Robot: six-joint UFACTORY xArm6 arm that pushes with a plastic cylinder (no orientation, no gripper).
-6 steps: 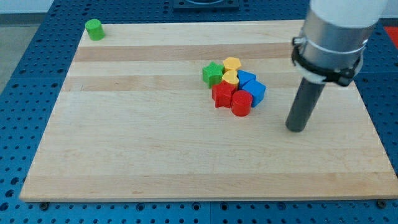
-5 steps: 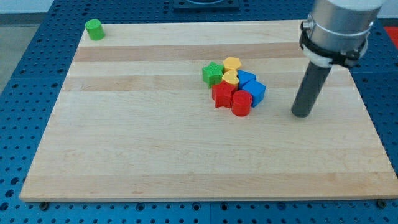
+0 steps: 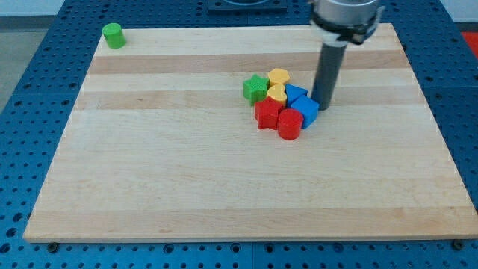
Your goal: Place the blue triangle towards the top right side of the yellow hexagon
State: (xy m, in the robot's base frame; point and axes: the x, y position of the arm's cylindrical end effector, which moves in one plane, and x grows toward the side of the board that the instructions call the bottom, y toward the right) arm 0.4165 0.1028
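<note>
My tip [image 3: 323, 105] has swept in from the view's right and now stands just beside the blue blocks [image 3: 302, 103]. The cluster appears undisturbed. I carry no gripper, holding nothing; the push has yet to begin.

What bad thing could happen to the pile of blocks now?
My tip sits right at the view's right edge of the pile, next to the two blue blocks. They touch the yellow blocks and the red blocks, so a push might shove the whole pile, green star too. I can tell which blue block is the triangle, but I might still push the wrong one.
</note>
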